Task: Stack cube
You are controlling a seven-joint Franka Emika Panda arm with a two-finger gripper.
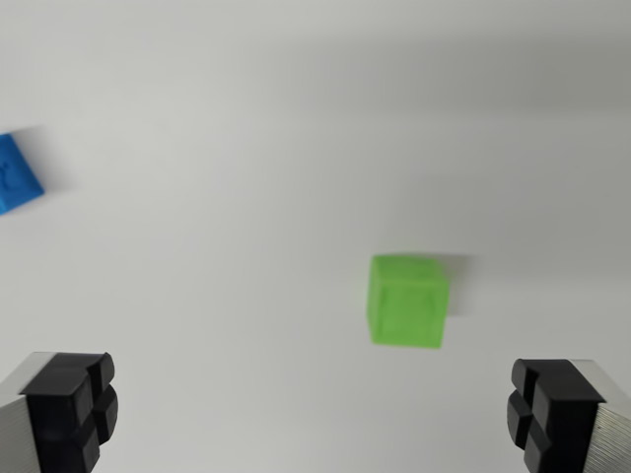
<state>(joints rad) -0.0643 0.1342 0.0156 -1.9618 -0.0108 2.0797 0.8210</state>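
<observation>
Green cube (408, 301), resting on the plain white surface (246, 177), right of centre in the wrist view and slightly blurred. Sits flat, top face and one side face showing, turned a little so its edges run at a slight angle to the frame. No long axis to speak of: equal on all visible sides. Casts a soft shadow toward the wrist view's right and upward.

Nearest the camera, at the bottom edge: gripper (314, 414), spread wide, nothing between the fingers. Black pad on the left finger (74, 409) in the lower left corner, black pad on the right finger (547, 409) in the lower right corner, each backed by a grey metal body. Both cut off by the frame's lower edge.

Just beyond the fingertips, and above them in the picture: green cube, lying within the span of the open fingers but off to the right-hand side, nearer the right finger than the left. Not touching either pad; clear white surface between cube and both fingers.

Farther off, at the wrist view's left edge: blue cube (18, 175), partly cut by the frame, rotated so a corner points toward the right. Well apart from the green cube and outside the gap of the fingers.

Beyond that, only white surface, fading to a soft grey toward the top.
</observation>
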